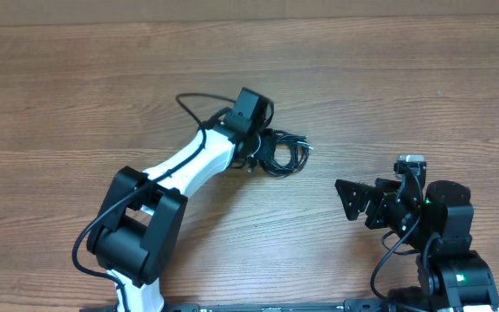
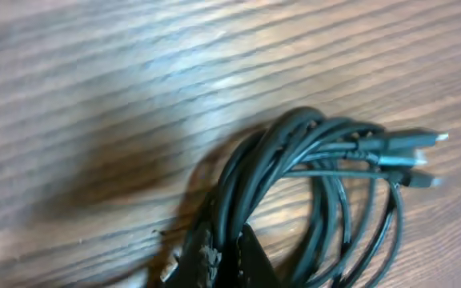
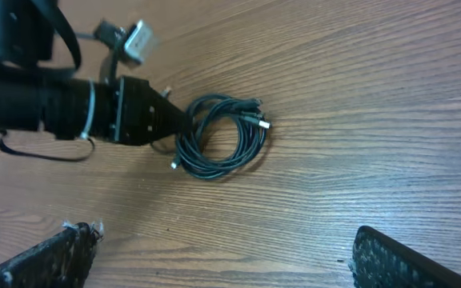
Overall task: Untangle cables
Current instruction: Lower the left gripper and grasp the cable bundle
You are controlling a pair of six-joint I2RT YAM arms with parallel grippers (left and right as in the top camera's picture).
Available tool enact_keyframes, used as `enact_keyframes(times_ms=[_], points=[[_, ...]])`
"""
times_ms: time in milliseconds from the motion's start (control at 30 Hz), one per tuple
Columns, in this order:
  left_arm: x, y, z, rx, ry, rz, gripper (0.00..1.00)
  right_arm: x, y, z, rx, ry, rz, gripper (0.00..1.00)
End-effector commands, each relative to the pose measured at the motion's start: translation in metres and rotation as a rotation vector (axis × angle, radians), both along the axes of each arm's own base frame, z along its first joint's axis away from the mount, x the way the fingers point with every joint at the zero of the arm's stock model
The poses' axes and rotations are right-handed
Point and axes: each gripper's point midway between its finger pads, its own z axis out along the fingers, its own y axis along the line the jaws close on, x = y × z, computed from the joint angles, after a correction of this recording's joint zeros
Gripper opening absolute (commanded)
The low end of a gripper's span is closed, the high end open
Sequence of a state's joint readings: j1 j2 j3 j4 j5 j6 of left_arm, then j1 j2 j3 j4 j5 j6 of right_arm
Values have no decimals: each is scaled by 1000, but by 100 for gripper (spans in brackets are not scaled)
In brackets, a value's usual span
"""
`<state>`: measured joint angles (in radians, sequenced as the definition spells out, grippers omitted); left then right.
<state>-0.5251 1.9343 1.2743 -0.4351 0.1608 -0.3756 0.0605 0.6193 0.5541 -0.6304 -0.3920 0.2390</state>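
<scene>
The cables [image 1: 286, 154] are a small coil of thin black cords lying on the wooden table just right of my left gripper [image 1: 255, 156]. In the left wrist view the coil [image 2: 326, 172] fans out ahead, its silver-tipped plugs [image 2: 418, 148] pointing right, and my left gripper [image 2: 229, 250] is shut on several strands at the coil's near edge. The right wrist view shows the same coil [image 3: 222, 140] with the left gripper's tip [image 3: 176, 120] pinching its left side. My right gripper [image 1: 353, 199] stands open well to the right, its fingers [image 3: 390, 260] wide apart over bare wood.
The left arm's white link [image 1: 189, 165] and its thick black wire [image 1: 193, 108] reach in from the lower left. The right arm's base [image 1: 449, 251] sits at the lower right. Wooden table [image 1: 388, 78] stretches around the coil.
</scene>
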Motion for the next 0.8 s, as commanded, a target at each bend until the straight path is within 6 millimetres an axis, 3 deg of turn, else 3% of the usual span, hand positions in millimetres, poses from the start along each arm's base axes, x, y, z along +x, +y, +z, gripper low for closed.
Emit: enact_keyframes(times_ms=[0,400,633,767], points=[[-2,-21,14,53,-92,-249,4,4,-2,8,-17,-14,-13,100],[-57,-48,8,153,-72,-598,4,12,-3,-30,-54,135,3,99],[-89,-62,30,41,17,-764,4,20,-3,-51,-66,212,2,80],[-99,-67,47,-57,45,-833,4,21,-2,-67,-64,276,10,75]])
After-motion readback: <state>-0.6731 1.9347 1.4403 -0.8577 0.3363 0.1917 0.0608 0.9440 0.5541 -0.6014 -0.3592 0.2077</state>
